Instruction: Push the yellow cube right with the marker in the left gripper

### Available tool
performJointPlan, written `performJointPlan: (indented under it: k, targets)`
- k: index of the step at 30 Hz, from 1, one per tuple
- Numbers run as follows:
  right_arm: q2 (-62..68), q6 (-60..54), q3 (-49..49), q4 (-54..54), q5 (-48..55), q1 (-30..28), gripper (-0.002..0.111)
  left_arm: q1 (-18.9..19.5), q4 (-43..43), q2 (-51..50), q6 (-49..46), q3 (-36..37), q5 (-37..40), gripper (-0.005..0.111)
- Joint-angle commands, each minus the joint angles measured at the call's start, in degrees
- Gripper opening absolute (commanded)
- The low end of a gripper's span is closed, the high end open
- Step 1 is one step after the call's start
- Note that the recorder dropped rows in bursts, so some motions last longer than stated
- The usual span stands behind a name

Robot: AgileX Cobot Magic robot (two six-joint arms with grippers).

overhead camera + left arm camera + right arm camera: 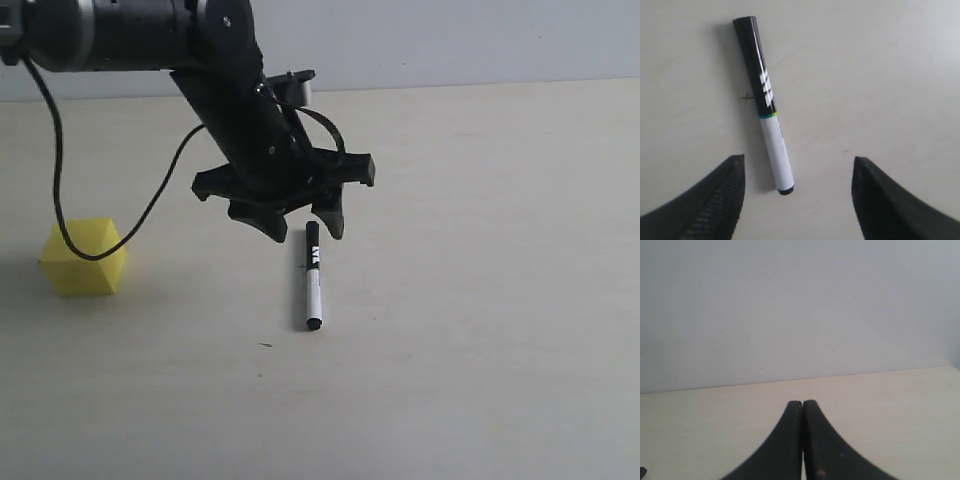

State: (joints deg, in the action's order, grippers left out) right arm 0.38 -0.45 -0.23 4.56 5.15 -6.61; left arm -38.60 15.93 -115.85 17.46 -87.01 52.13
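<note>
The marker [313, 278] lies flat on the pale table, black cap toward the back and white barrel toward the front. My left gripper [306, 233] hovers just above its cap end, open, with nothing between the fingers. In the left wrist view the marker [766, 102] lies loose on the table ahead of the left gripper [799, 159], its white end between the spread fingertips but touching neither. The yellow cube [85, 258] rests far to the left, apart from both. My right gripper [802, 403] is shut and holds nothing, well above the table.
A black cable [55, 170] loops down from the left arm and crosses in front of the cube. The beige table [480, 300] runs back to a pale wall [450, 40].
</note>
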Motion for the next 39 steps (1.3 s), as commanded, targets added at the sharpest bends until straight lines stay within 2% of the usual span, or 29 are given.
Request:
performJointPlan:
  k: [1,4,11,26,32,39]
  targets:
    - [-0.4,0.0,0.2,-0.2,-0.1,-0.4,0.0,-0.5,0.3,-5.1,2.1,-5.1,6.1,0.061]
    - [-0.4,0.0,0.2,-0.2,-0.1,-0.4,0.0,-0.9,-2.5,-8.4,2.7,-8.1,8.6,0.061]
    - [-0.4,0.0,0.2,-0.1,-0.1,-0.4,0.0,-0.9,-3.8,-12.8,3.8,-11.7,8.9,0.061]
    - [-0.4,0.0,0.2,-0.1,-0.1,-0.4,0.0,-0.9,-5.8,-13.7,4.4,-11.8,8.2,0.061]
    - [-0.4,0.0,0.2,-0.1,-0.1,-0.4,0.0,-0.9,-4.5,-13.7,-0.9,-11.8,7.6,0.061]
    - [-0.4,0.0,0.2,-0.1,-0.1,-0.4,0.0,-0.9,-4.6,-13.7,-0.9,-11.8,7.5,0.061]
